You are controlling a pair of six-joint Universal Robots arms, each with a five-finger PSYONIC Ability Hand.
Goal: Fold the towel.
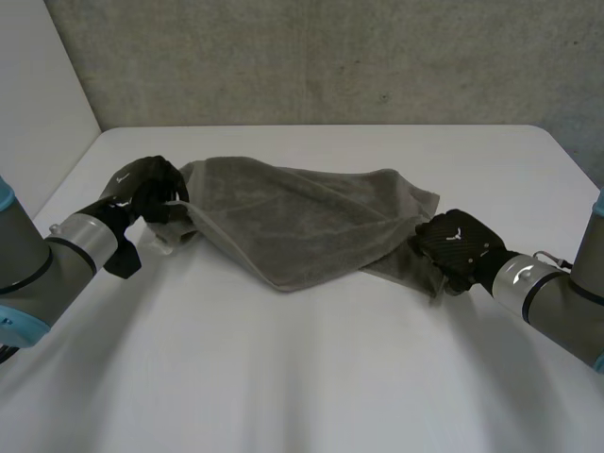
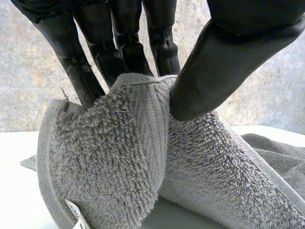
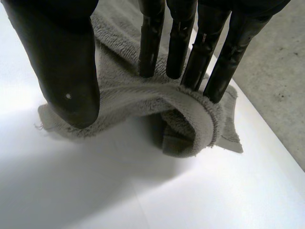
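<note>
A grey towel (image 1: 311, 222) lies crumpled across the middle of the white table (image 1: 311, 377), stretched between my two hands. My left hand (image 1: 146, 189) is at the towel's left corner. In the left wrist view its thumb (image 2: 224, 62) and fingers (image 2: 119, 52) pinch a bunched fold of the towel (image 2: 114, 157), held a little off the table. My right hand (image 1: 458, 245) is at the towel's right end. Its fingers (image 3: 181, 43) are straight and rest behind a rolled-over edge of the towel (image 3: 190, 124); the thumb (image 3: 66, 62) stands apart above the cloth.
A grey concrete wall (image 1: 330, 57) runs behind the table's far edge. A white panel (image 1: 38, 85) stands at the left. A small white label (image 2: 76, 217) hangs from the towel near my left hand. Bare table lies in front of the towel.
</note>
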